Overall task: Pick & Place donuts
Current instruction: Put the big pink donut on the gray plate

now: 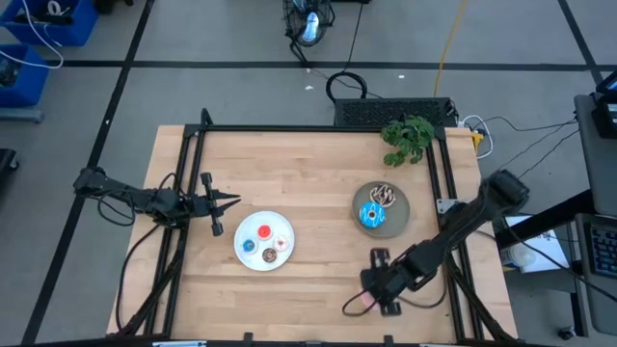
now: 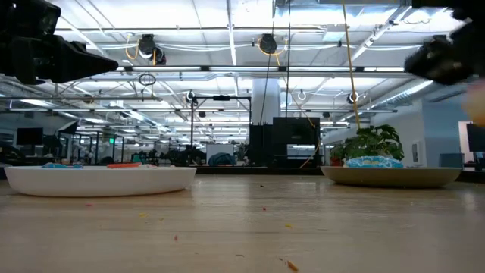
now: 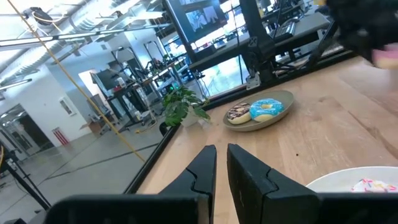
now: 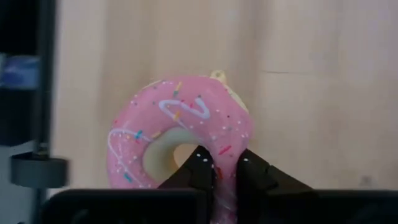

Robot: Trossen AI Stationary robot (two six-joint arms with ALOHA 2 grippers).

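1. Pink-iced donut [image 4: 180, 143], glossy with coloured sprinkles and white squiggles, fills my right wrist view; the right gripper [image 4: 222, 167] has its dark fingers pinched on the ring's rim, near the table's front edge.
2. On the grey plate [image 1: 393, 223], I see the blue-iced donut [image 1: 371, 217] touching the chocolate donut [image 1: 384, 196].
3. On the white plate [image 1: 280, 224] sit the small red donut [image 1: 264, 231], blue donut [image 1: 249, 246] and whitish donut [image 1: 282, 241].
4. My left gripper [image 1: 231, 201] hovers beside the white plate, fingers nearly together, holding nothing.
5. Wooden table [image 1: 308, 164] shows pale grain.
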